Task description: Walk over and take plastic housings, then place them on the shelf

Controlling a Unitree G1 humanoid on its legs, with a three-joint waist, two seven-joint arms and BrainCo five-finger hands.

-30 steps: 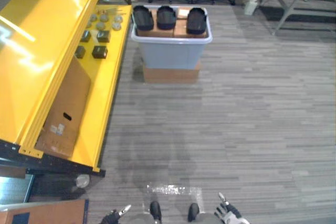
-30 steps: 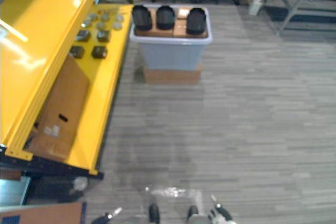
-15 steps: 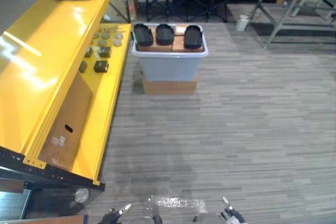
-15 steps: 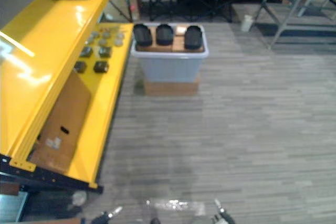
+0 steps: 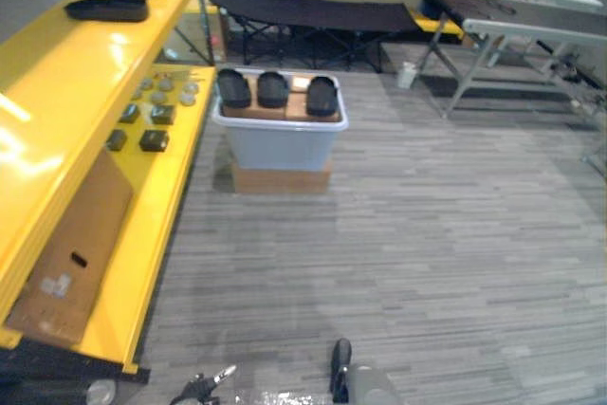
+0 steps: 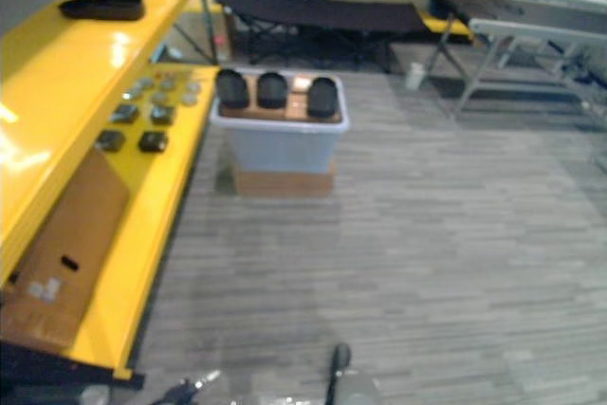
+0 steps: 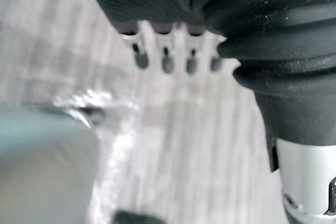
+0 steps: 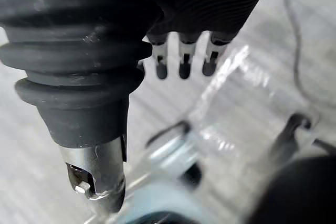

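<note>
Three black plastic housings (image 5: 273, 89) lie side by side on cardboard inside a pale grey bin (image 5: 278, 135), which stands on a flat cardboard box (image 5: 281, 178) on the floor well ahead of me. More black housings (image 5: 107, 9) rest on the top level of the yellow shelf (image 5: 57, 92) to my left. My left hand (image 7: 167, 61) hangs low at my side over the floor, fingers straight and empty; its tips show in the left eye view (image 5: 204, 388). The right hand (image 8: 182, 59) also hangs with straight fingers over the floor, holding nothing.
Small dark and round parts (image 5: 152, 113) and a flat cardboard carton (image 5: 66, 253) lie on the shelf's lower level. A black cot (image 5: 313, 16) and a metal table (image 5: 531, 33) stand behind the bin. Grey plank floor (image 5: 427, 234) lies between me and the bin.
The camera has tilted up and shifted, bringing in more of the room beyond the bin. The right hand has slid out of the eye views. Both hands still hang empty.
</note>
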